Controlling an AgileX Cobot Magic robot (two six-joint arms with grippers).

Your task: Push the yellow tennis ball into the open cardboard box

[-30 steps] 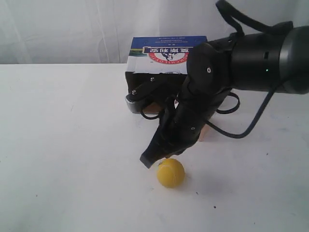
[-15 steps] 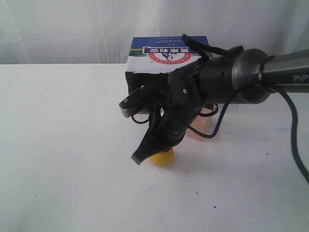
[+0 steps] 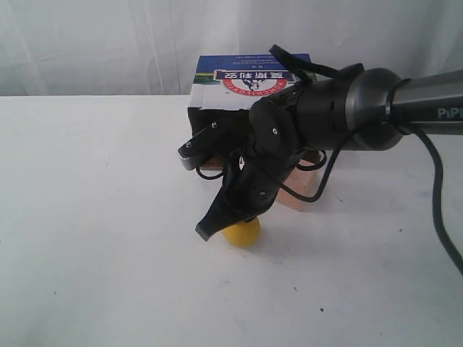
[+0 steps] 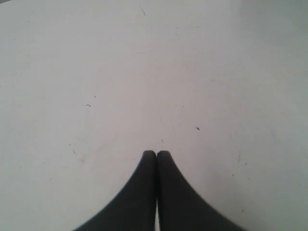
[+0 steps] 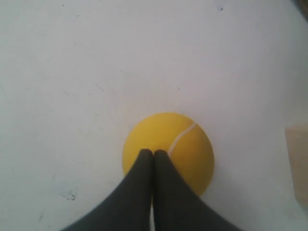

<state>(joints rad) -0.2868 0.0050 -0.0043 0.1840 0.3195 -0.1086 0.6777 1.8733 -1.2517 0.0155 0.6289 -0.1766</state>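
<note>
The yellow tennis ball (image 3: 244,233) lies on the white table just in front of the open cardboard box (image 3: 242,78), whose blue top and red-and-white logo show behind the arm. My right gripper (image 3: 205,231) is shut, slanting down over the ball and covering its top. In the right wrist view the closed fingertips (image 5: 146,155) rest against the yellow tennis ball (image 5: 185,144), which shows a white seam; whether they touch it I cannot tell for sure. My left gripper (image 4: 156,153) is shut over bare table and holds nothing.
The right arm's dark body (image 3: 340,119) and its cables hide most of the box's opening. A tan flap (image 3: 300,195) lies at the box's front, and a tan edge (image 5: 298,163) shows beside the ball. White table (image 3: 94,217) stretches left; a curtain hangs behind.
The ball has rolled from nearer the front edge toward the box. The right arm has swung left and back with it, and its shut gripper now covers the ball's top.
</note>
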